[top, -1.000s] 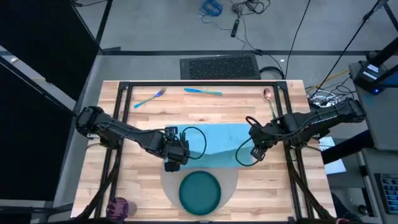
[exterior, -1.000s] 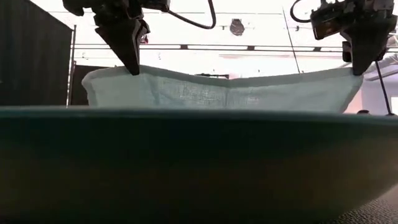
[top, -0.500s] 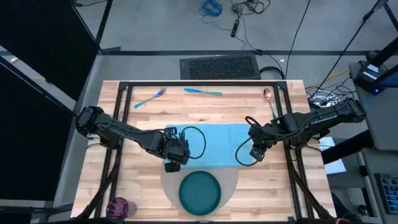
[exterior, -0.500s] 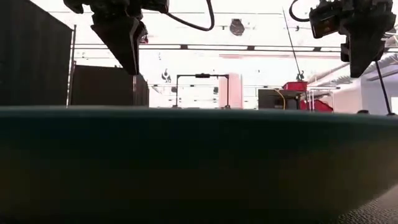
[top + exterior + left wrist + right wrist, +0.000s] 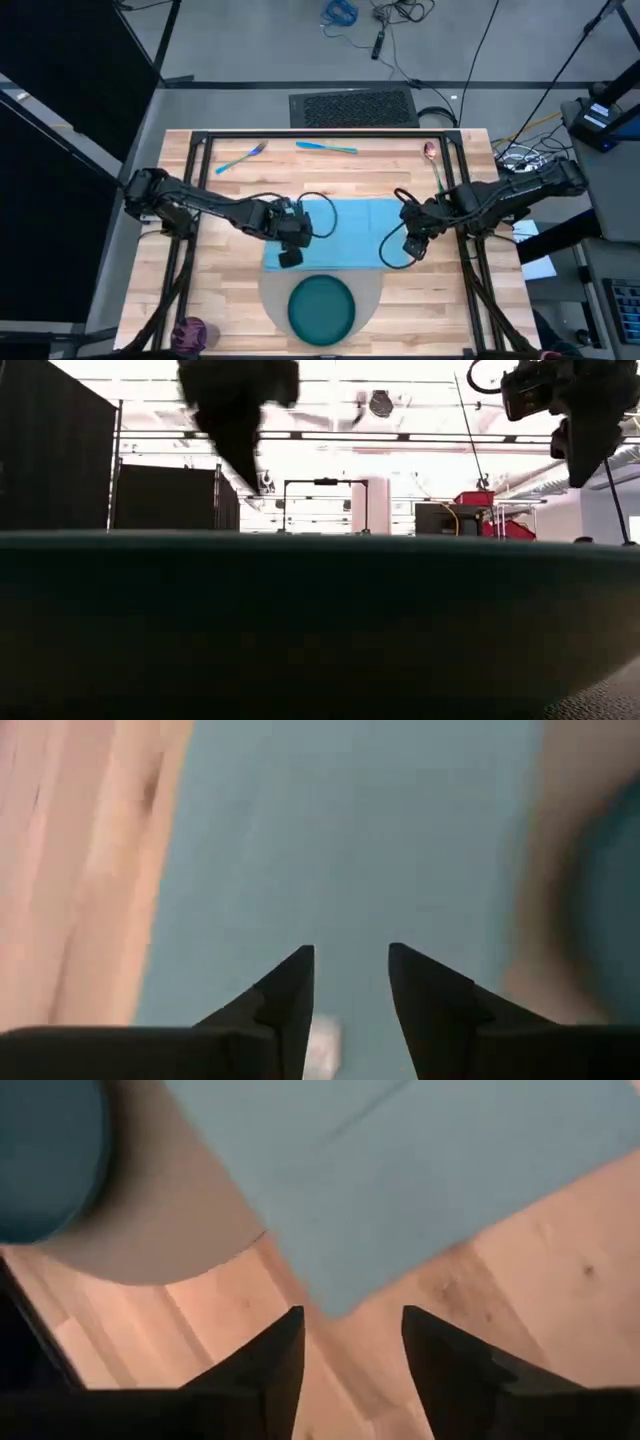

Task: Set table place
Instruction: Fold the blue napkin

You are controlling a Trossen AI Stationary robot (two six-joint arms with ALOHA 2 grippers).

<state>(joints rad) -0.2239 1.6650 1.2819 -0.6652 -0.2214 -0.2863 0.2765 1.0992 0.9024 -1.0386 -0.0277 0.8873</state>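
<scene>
The napkin (image 5: 340,232) lies flat mid-table (image 5: 200,280), both grippers, left (image 5: 287,257) and right (image 5: 414,250), hanging parted and empty over its ends.

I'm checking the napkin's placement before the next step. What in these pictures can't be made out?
- Light blue cloth napkin: hidden in the low view behind the dark teal round plate's rim; in the high view the left gripper covers one corner.
- Small purple cup: partly cut off by the high view's bottom edge.
- Blue-handled cutlery: too small in the high view to tell details.
- Left wrist view: blurred; napkin edges indistinct.
</scene>
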